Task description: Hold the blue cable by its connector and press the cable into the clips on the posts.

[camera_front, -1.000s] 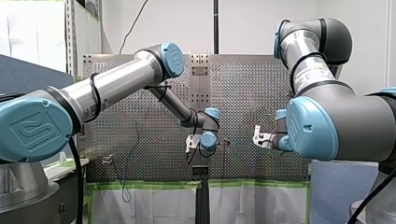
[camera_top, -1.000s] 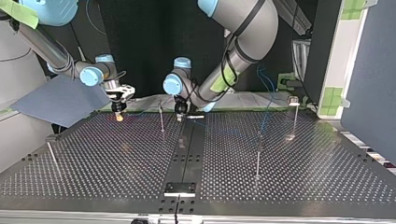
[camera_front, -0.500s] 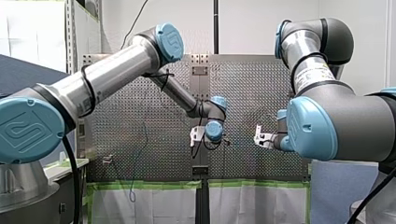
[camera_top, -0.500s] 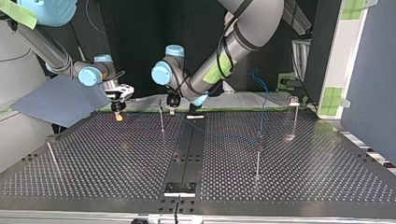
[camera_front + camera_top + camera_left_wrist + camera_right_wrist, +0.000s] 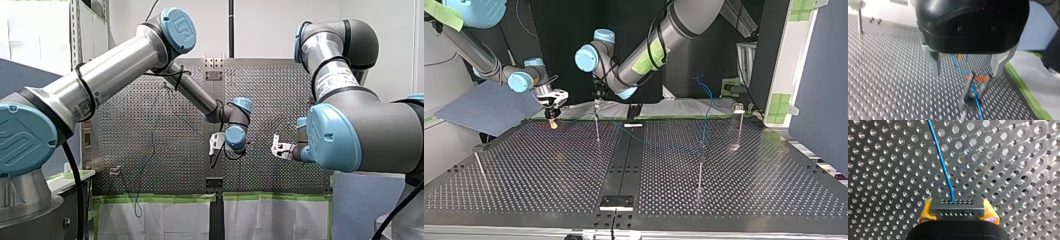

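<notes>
In the right wrist view the connector [image 5: 957, 207] covers most of the yellow pads [image 5: 926, 211]; the blue cable [image 5: 941, 160] exits at 12 o'clock. In the left wrist view the clip [image 5: 978, 78] is blurred, the cable exiting at 6 o'clock. In the front view a blue joint [image 5: 332, 137] at 3 o'clock hides part of my right gripper [image 5: 276, 148].

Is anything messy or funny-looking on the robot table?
Nothing looks broken or spilled. Only the blue cable looks untidy: at the top view's right it loops loosely up over the table instead of running straight. My right pincer grips its connector squarely.
</notes>
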